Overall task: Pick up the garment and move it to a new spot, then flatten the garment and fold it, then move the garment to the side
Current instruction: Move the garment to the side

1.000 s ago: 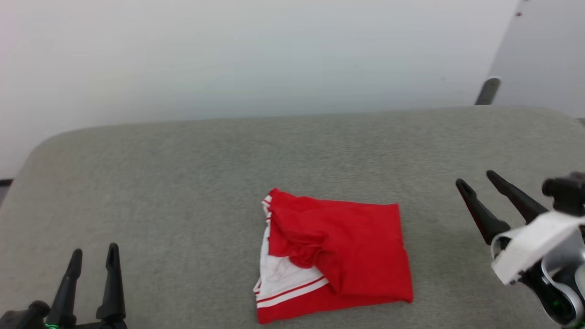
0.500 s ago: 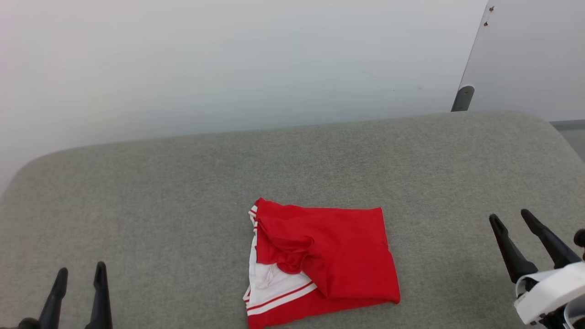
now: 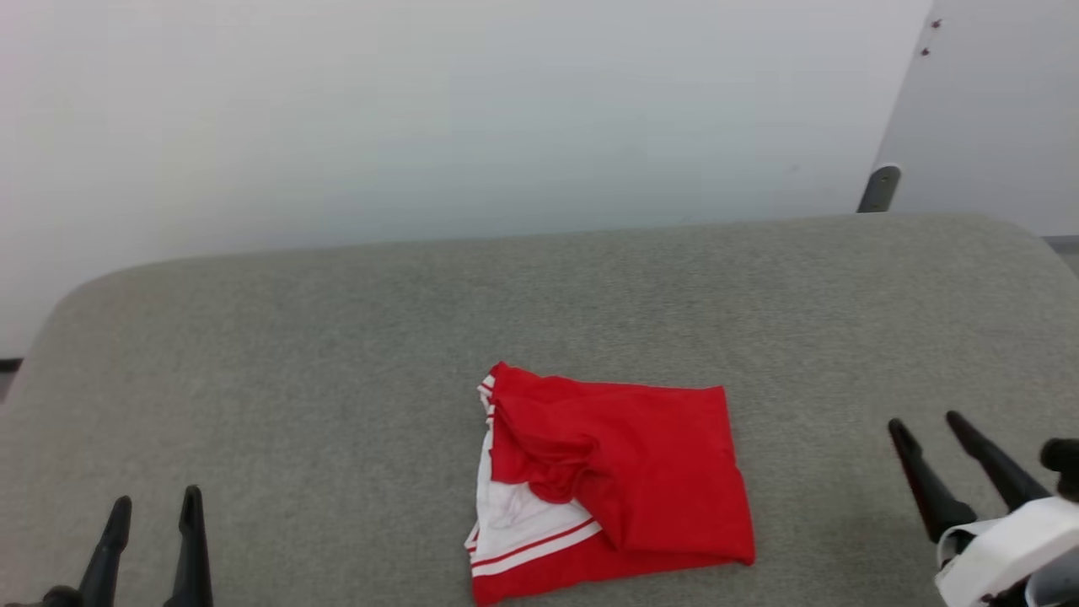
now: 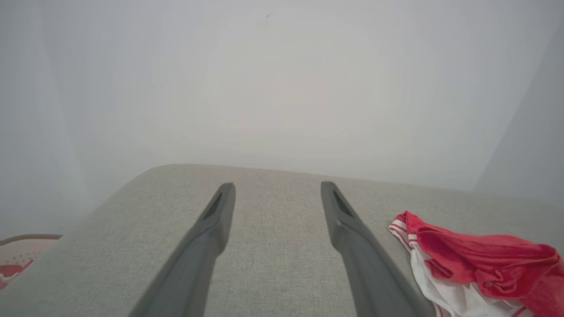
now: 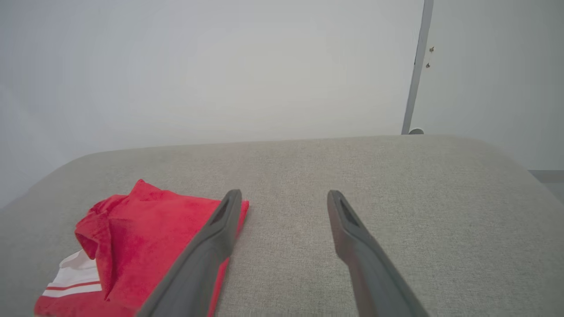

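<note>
The garment [image 3: 620, 476], a bright red shirt with a white sleeve and red-white striped trim, lies folded in a rough square on the grey cushioned surface [image 3: 337, 337], near its front middle. It also shows at the lower right of the left wrist view [image 4: 476, 264] and the lower left of the right wrist view [image 5: 136, 246]. My left gripper [image 3: 156, 499] stands open at the lower left, well clear of the shirt. My right gripper [image 3: 926, 421] stands open at the lower right, apart from the shirt's right edge. Nothing is between either pair of fingers.
A pale wall rises behind the surface. A grey panel with a dark post [image 3: 878, 187] stands at the back right. In the left wrist view, a beige basket rim [image 4: 26, 240] with red-white cloth peeks in beyond the surface's left edge.
The head camera has shifted, so the whole picture moved. Against the garment, my right gripper has drawn back toward the lower right and my left gripper has barely moved. The garment lies unchanged.
</note>
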